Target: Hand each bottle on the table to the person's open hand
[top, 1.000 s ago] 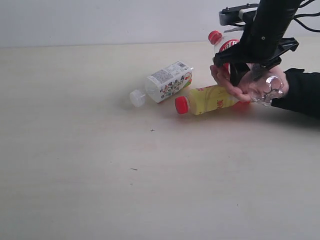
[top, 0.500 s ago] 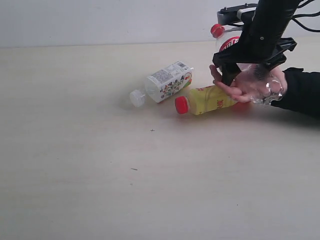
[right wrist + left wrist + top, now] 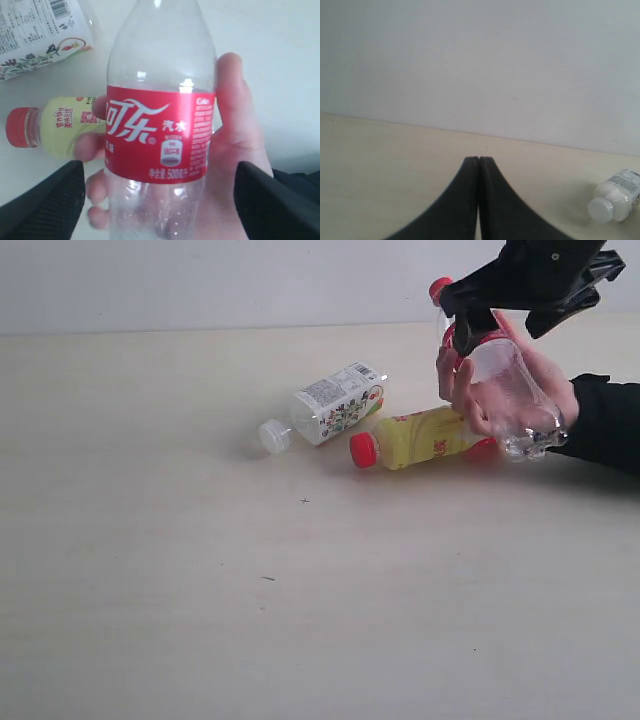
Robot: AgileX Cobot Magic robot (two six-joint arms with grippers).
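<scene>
The clear bottle (image 3: pixel 497 370) with the red cap and red label lies in the person's open hand (image 3: pixel 235 145) at about two o'clock on the table (image 3: pixel 200 590) in the exterior view. It is tilted with its cap toward eleven o'clock and its knobbly base toward five, and the thumb and fingers (image 3: pixel 457 380) are curled round it (so the hand is no longer quite flat). The right gripper (image 3: pixel 160 167) hangs above it with its two black jaws spread wide, one on either side of the bottle and clear of the plastic, gripping nothing. A black sleeve (image 3: pixel 605 420) runs off toward three o'clock. The yellow bottle (image 3: pixel 425 438) lies on its side at the hand's seven o'clock, its red cap pointing to nine and its base tucked against the hand. Just beside it, at its ten o'clock, the squarish bottle (image 3: pixel 337 402) with the white printed label lies on its side with its white cap toward eight o'clock; whether the two touch cannot be told. The left gripper (image 3: pixel 479 165) is off on its own over bare tabletop, its jaws pressed together with nothing between them.
</scene>
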